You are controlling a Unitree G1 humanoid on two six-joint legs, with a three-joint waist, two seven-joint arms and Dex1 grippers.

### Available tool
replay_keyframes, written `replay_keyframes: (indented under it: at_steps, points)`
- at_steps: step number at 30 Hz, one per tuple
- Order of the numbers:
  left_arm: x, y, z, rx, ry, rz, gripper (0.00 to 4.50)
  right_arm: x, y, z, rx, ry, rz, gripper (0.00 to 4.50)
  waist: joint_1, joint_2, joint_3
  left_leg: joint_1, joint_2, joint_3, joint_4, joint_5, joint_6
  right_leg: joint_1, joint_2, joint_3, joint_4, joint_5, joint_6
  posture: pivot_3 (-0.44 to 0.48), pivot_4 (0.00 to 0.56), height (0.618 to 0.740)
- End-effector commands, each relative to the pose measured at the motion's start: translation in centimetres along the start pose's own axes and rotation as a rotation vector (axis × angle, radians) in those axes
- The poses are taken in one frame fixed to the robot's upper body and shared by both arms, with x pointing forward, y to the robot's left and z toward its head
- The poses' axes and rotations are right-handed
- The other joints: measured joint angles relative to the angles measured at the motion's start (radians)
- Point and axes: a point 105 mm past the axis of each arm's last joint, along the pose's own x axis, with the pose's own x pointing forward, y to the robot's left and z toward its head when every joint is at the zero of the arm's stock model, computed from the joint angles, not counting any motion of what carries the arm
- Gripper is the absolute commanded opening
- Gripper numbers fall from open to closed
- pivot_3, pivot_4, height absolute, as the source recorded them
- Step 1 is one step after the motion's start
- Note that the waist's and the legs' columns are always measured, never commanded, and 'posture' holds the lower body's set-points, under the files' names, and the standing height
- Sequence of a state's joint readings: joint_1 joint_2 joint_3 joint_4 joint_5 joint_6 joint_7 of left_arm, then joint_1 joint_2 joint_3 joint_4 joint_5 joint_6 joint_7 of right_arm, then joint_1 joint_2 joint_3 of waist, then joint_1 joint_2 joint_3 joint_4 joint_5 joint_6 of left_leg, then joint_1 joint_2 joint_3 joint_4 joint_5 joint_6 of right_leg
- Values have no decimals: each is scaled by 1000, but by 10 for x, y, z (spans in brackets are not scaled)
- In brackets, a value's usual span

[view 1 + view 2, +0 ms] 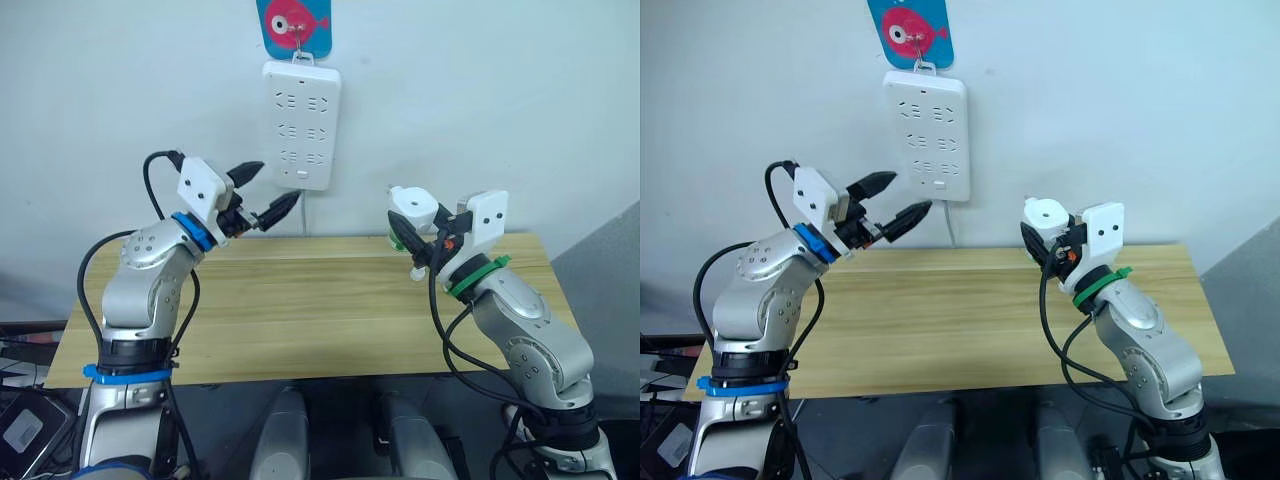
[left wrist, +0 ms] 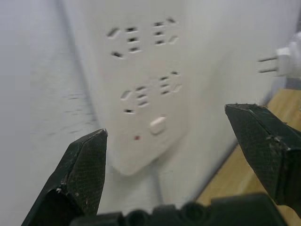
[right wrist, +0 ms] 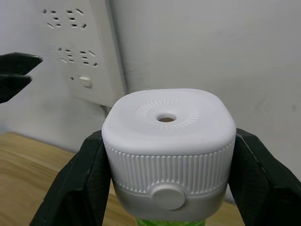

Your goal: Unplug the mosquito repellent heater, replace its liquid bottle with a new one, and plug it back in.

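Observation:
My right gripper is shut on the mosquito repellent heater, a white rounded cap with a centre hole. It holds the heater in the air above the table's right part, unplugged. A green liquid bottle shows under the heater. The heater's two plug prongs point to the left. My left gripper stands open and empty, raised just left of and below the white power strip on the wall. Every socket on the strip is free.
The power strip hangs from a hook on a blue plate with a red fish, and its cord drops behind the wooden table. The table's right edge lies under my right arm.

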State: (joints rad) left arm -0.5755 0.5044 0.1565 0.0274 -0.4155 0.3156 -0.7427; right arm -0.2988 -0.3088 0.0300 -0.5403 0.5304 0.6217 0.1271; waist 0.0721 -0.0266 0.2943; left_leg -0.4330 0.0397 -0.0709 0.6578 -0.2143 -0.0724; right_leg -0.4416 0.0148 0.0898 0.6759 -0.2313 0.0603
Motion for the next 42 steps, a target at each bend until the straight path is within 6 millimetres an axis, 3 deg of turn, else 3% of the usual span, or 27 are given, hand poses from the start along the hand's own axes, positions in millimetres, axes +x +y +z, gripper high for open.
replay_keyframes:
  at_steps: [1, 6, 10, 16, 24, 27, 35, 38, 42]
  points:
    - [1, 12, 16, 79, -46, 16, 4500, -1, 3, 15, -10, -61, 12, 2987, 3, 0, 0, 0, 0, 0, 0, 0, 0, 0, 0, 0, 0, 0, 0, 293, 194, 740]
    - [6, 21, 13, 102, -23, -4, 4500, -4, 8, 15, 4, -58, 8, 2987, 7, 0, 0, 0, 0, 0, -1, 0, 0, 0, 0, 0, 0, 1, -1, 278, 194, 740]
    - [21, 16, 2, 84, 12, -121, 4500, -3, 9, 14, 10, -56, -1, 2987, 8, 0, -1, 0, 0, 0, -1, 0, 0, 0, 0, -1, 0, 3, -5, 274, 193, 740]
    - [42, 24, -4, 114, 23, -151, 4500, -5, 7, 15, -6, -54, -14, 2987, 14, -1, -7, 0, 0, 0, -1, 0, 0, 0, 0, -1, 0, 3, -5, 248, 181, 740]
    - [60, -4, -8, 70, 14, -348, 4500, -10, 4, 17, -6, -59, -43, 2987, 21, -5, -15, 0, -1, -1, 2, 3, 3, 1, 0, -2, 1, 4, -6, 228, 171, 740]
    - [62, -14, -6, 59, 11, -413, 4500, -10, 5, 16, -6, -57, -43, 2987, 11, -5, -15, -1, -1, -1, 0, 2, 3, 1, 0, -2, 1, 5, -8, 228, 171, 740]
    - [54, -12, 1, -52, 17, -440, 4500, -14, 7, 16, -14, -41, -26, 2987, 2, -5, -15, 0, 0, -2, 0, 2, 3, 0, 1, -3, 2, 5, -8, 214, 163, 740]
    - [47, -7, 6, -147, 2, -411, 3599, -17, 8, 21, -1, -39, -19, 2987, 1, -5, -15, -1, 0, -2, 0, 2, 3, 0, 0, -3, 2, 5, -8, 218, 163, 740]
    - [54, -10, 12, -247, -30, -399, 2386, -11, 19, 28, 33, -47, 27, 2987, 2, -5, -16, -1, 0, -3, 0, 3, 3, 0, 0, -4, 3, 5, -8, 222, 162, 740]
